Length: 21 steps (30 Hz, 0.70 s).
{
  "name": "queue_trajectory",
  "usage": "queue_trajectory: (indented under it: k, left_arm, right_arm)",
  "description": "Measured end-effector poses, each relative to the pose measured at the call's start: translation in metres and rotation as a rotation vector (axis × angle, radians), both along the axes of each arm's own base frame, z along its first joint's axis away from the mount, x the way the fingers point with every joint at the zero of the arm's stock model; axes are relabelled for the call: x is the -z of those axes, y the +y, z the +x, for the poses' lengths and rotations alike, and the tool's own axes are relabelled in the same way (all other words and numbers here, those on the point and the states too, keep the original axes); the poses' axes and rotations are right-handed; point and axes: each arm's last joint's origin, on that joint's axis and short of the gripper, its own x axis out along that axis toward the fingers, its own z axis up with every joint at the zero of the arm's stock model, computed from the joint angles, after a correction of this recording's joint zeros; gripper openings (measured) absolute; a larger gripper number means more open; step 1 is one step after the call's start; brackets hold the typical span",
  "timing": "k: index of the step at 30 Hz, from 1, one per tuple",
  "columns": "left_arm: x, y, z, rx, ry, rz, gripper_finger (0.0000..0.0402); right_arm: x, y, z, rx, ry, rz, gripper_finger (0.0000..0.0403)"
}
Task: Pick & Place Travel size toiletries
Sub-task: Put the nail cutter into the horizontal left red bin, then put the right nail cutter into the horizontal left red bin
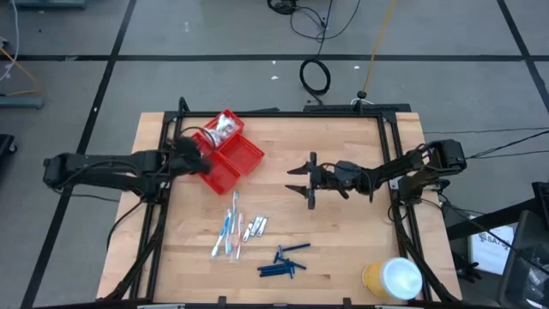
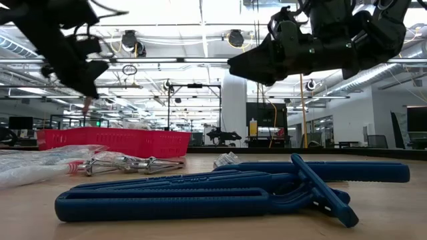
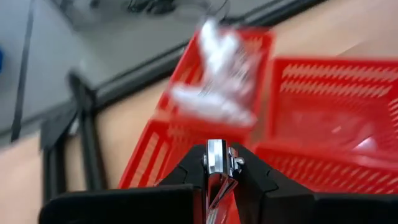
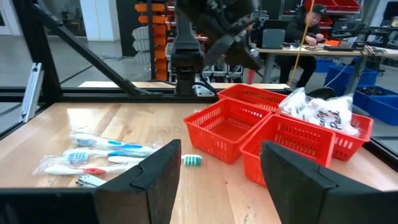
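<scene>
A red tray (image 1: 230, 153) with four compartments is sitting on the wooden worktop (image 1: 343, 232) near its far left corner. The compartment closest to the far edge is holding white crinkly packets (image 1: 225, 127); in the right wrist view the same packets (image 4: 320, 113) are bulging above the rim, while the other three compartments are showing only bare red mesh.

The left gripper (image 1: 196, 157) is hanging over the tray's left side, its jaws pressed together on a small silvery clipper (image 3: 216, 168); the left wrist view is showing the metal piece pinched between the two dark fingers (image 3: 186, 177), above the red compartments.

The right gripper (image 1: 302, 180) is hovering above the middle of the worktop, well apart from the tray, with its jaws spread and nothing between them. In the right wrist view its fingers (image 4: 155, 171) are standing wide, framing the tray.

The rest of the toiletries are lying toward the near edge: blue-and-white toothbrushes (image 1: 228, 228) left of centre, more clippers (image 1: 255, 228) just beside them, and dark blue sticks (image 1: 286, 262) closer to the near edge. A green-and-white toothbrush head is lying on the wood near the tray. A yellow roll with a white top (image 1: 393, 279) is standing at the near right corner.
</scene>
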Motion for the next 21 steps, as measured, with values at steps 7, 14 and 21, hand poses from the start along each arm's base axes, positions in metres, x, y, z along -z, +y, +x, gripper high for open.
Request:
queue_trajectory:
  k: [7,14,21]
  left_arm:
    - [0.010,0.005,-0.008,-0.150,0.039,-0.077,0.0047]
    - [0.014,0.007,-0.005,-0.163,0.060,-0.100,0.0130]
    - [0.014,0.009,-0.004,-0.164,0.072,-0.098,0.0177]
  right_arm:
    - [0.000,-0.006,0.000,0.022,-0.003,0.049,0.0207]
    - [0.000,-0.005,0.000,0.021,-0.004,0.059,0.0208]
    - [0.002,-0.005,0.000,0.022,0.012,0.059,0.0208]
